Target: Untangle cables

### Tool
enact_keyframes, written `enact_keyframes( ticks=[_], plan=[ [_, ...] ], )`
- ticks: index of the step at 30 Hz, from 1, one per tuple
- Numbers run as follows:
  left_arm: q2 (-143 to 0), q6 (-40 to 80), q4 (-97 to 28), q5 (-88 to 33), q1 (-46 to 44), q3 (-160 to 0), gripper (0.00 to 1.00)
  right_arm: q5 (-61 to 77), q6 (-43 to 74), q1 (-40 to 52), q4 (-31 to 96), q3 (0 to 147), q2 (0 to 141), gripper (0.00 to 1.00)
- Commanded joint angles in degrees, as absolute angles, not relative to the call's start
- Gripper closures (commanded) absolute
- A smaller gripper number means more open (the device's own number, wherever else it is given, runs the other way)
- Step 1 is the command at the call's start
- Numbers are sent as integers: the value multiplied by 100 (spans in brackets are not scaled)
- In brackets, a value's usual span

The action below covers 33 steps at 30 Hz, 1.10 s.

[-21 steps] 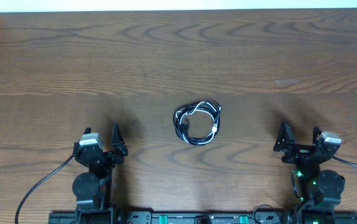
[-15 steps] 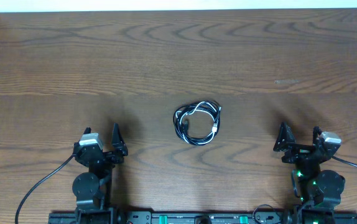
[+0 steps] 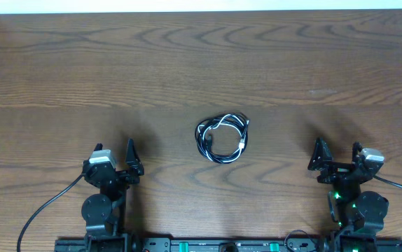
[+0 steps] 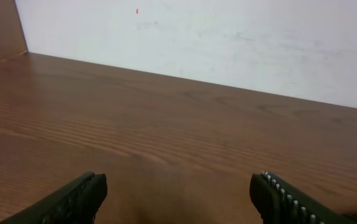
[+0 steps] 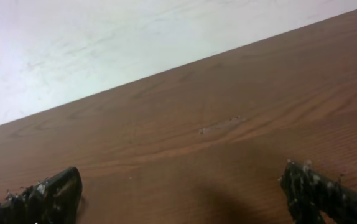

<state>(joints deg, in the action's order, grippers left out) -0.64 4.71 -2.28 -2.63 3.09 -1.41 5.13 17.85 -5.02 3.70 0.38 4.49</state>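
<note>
The cables (image 3: 222, 138) lie as one small coil of black and silvery-white cord in the middle of the wooden table. My left gripper (image 3: 114, 150) rests near the front edge, down and to the left of the coil, open and empty. My right gripper (image 3: 337, 148) sits near the front edge on the right, also open with nothing between its fingers. In the left wrist view my left gripper (image 4: 178, 183) spans only bare wood, and my right gripper (image 5: 181, 180) does the same in the right wrist view. The coil is out of sight in the right wrist view, and only its edge shows at the lower right of the left wrist view.
The brown wooden table (image 3: 201, 63) reaches back to a white wall (image 4: 197, 37). A pale scuff mark (image 5: 222, 124) shows on the wood ahead of the right gripper. A thick black arm cable (image 3: 43, 210) loops off the left wrist camera.
</note>
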Motion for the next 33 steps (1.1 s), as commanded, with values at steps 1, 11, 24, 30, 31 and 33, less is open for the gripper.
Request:
enact_keyframes(
  ticks=[1,11,24,30,31,33],
  plan=[
    [-62,526,-410,-80,281,-23,21,504,1863,-521,401,34,440,1],
    [-62,526,-408,-80,281,-23,21,504,1863,-521,399,34,440,1],
    [-62,526,-408,-80,281,-23,21,504,1863,-521,401,34,440,1],
    [-62,526,-408,-80,281,-23,21,478,1863,-521,379,34,440,1],
    [-62,523,-408,-80,281,-23,21,443,1863,-521,327,34,440,1],
    [-62,526,-397,-82,281,-23,21,419,1863,-521,84,34,440,1]
  ],
)
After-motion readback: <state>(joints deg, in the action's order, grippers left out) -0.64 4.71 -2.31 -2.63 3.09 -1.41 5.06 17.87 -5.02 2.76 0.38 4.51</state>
